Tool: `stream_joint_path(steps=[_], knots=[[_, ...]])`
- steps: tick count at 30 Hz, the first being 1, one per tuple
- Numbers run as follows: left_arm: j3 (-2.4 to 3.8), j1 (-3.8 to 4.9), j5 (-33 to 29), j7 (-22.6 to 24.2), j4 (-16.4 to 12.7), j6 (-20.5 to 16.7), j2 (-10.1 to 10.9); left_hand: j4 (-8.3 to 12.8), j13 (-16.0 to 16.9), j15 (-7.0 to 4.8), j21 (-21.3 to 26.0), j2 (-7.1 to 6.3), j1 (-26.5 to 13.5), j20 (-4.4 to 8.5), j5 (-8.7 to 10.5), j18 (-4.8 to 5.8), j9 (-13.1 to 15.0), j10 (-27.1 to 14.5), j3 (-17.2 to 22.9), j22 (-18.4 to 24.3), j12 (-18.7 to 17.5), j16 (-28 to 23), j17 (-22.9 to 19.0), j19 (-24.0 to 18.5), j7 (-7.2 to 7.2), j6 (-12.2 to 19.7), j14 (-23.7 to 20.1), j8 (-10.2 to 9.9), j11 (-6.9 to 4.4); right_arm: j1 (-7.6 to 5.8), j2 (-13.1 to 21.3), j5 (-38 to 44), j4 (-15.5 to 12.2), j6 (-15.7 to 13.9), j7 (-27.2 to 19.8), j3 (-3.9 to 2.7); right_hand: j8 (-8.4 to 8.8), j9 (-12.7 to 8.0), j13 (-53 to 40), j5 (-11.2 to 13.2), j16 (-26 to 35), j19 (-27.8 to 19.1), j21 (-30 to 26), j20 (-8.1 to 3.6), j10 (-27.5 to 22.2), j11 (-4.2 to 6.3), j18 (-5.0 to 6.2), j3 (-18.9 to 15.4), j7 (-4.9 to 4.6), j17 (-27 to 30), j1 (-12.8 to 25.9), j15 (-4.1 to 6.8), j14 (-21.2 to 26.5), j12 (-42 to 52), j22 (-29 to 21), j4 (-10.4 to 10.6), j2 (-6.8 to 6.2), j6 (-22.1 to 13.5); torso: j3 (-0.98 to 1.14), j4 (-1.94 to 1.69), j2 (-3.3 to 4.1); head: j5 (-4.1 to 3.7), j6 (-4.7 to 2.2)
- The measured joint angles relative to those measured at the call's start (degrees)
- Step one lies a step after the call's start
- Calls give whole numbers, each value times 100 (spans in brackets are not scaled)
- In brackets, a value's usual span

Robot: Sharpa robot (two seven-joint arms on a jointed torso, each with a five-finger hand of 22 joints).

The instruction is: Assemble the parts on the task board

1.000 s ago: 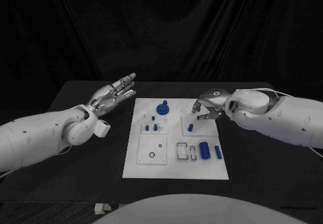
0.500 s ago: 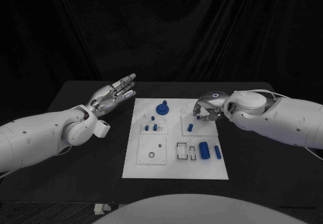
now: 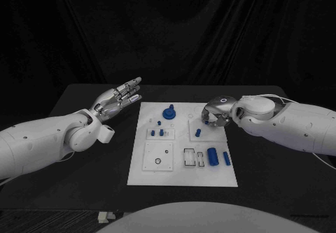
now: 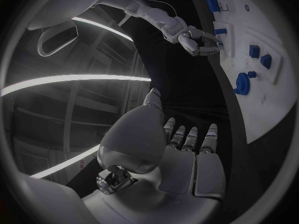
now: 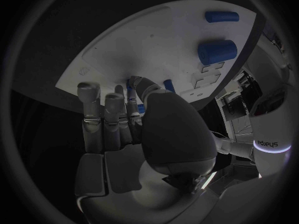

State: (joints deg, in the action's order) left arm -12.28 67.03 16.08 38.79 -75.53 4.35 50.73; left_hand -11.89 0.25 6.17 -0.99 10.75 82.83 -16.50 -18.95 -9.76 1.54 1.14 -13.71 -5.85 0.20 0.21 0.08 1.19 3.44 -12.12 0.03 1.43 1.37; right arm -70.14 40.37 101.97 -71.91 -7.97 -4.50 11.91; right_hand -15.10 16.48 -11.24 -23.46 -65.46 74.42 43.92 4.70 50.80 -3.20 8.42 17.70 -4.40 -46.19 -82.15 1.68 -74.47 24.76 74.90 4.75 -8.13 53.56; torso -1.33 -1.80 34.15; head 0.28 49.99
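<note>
The white task board [image 3: 182, 145] lies in the middle of the black desk [image 3: 84, 160], and the right hand [image 3: 215, 114] hovers over its far right part with the fingers curled downward. Whether they already pinch something I cannot tell; the fingertips hide what is under them. Just near of that hand, a small blue peg [image 3: 198, 132] sits on the raised white square, so the piece lies toward the robot from the fingertips, almost directly beneath them, and it looks to stand roughly upright, leaning a little. The right hand is plainly the closer one. The left hand [image 3: 117, 99] floats off the board's far left corner, fingers spread and holding nothing, well apart from any part. Other blue pieces are scattered about: a round knob [image 3: 169, 113] at the far middle, two short pegs [image 3: 158, 132] on the left, and a fat cylinder [image 3: 212, 156] beside a slimmer one [image 3: 226, 158] at the near right, both with their long axes running near to far. In the right wrist view, the robot's white body carries lettering too blurred for me to read with confidence.
</note>
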Motion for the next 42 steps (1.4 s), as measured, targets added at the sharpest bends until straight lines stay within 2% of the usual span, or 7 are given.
stream_joint_path(steps=[9, 18, 20, 24, 32, 38, 42], knots=[[0, -3, -1, 1, 0, -1, 3, 94, 13, 83, -46, 10, 54, -29, -123, 0, 5, 42, 15, -163, 0, 0, 1, 113, -59, -59, 1, 0, 42, 17, -34, 1, 92, -80, -100, 0, -332, 333, -177, -90, -66, 64, 183, -65, 119, 77, 2, 32, -13, -67, 59, 78, -37, 259, 5, -110, 59, -14, -1, -2, 1, -1, 0], [0, -19, -2, 1, 23, 1, -13, 157, 26, 153, -98, 34, 77, -39, -152, 0, 21, 104, 46, -255, 7, 0, 11, 205, -175, -175, 71, 13, 103, 47, -63, 1, 147, -194, -176, 0, -539, 551, -276, 88, -93, 92, 313, -92, 275, 91, 1, 61, -33, -121, 63, 98, -58, 393, 4, -171, 115, -35, -1, -2, 1, -15, 0], [0, -23, -2, 2, 28, 2, -15, 181, 39, 173, -114, 55, 98, -36, -164, 0, 30, 137, 53, -268, 40, 0, 20, 248, -217, -217, 91, 35, 137, 55, -66, 1, 153, -224, -190, 0, -559, 577, -281, 88, -93, 103, 350, -103, 307, 93, -87, 64, -36, -122, 55, 109, -69, 411, 4, -175, 123, -32, -2, -2, 1, -15, 0], [0, -31, -2, 2, 38, 4, -16, 212, 42, 195, -122, 55, 98, -37, -185, 0, 35, 160, 70, -294, 40, 5, 28, 284, -278, -278, 112, 35, 160, 64, -68, 2, 156, -279, -214, 3, -644, 639, -289, 64, -93, 113, 416, -113, 420, 87, -87, 104, -75, -125, 25, 112, -84, 433, 3, -215, 152, 6, -2, -2, 1, -12, 0], [-1, -40, -3, 2, 77, 20, -18, 260, 47, 245, -146, 56, 143, -40, -219, 0, 38, 183, 87, -328, 40, 36, 38, 328, -316, -316, 163, 35, 182, 73, 10, 3, 73, -429, -240, 4, -688, 701, -268, -4, -112, 154, 491, -113, 590, 78, -87, 143, -148, -140, 19, 98, -140, 403, 3, -270, 157, 85, -4, -2, -1, -12, 0], [-1, -44, -3, 3, 95, 37, -20, 267, 47, 245, -146, 56, 143, -40, -244, 0, 37, 194, 94, -328, 40, 44, 38, 328, -325, -325, 163, 35, 193, 67, 136, 4, -90, -585, -238, 1, -687, 707, -238, -28, -114, 153, 514, -113, 630, 58, -87, 167, -121, -136, 19, 99, -140, 341, 2, -294, 157, 115, -4, -2, -1, -10, 0], [-1, -45, -3, 3, 95, 50, -23, 266, 46, 245, -145, 56, 143, -40, -244, 0, 37, 194, 94, -328, 40, 45, 38, 328, -325, -325, 163, 35, 193, 5, 233, 5, -227, -686, -234, 1, -687, 703, -218, -28, -114, 154, 514, -113, 666, 62, -86, 167, -121, -130, 19, 98, -140, 316, 2, -294, 157, 115, -5, -1, -4, -10, 0]])
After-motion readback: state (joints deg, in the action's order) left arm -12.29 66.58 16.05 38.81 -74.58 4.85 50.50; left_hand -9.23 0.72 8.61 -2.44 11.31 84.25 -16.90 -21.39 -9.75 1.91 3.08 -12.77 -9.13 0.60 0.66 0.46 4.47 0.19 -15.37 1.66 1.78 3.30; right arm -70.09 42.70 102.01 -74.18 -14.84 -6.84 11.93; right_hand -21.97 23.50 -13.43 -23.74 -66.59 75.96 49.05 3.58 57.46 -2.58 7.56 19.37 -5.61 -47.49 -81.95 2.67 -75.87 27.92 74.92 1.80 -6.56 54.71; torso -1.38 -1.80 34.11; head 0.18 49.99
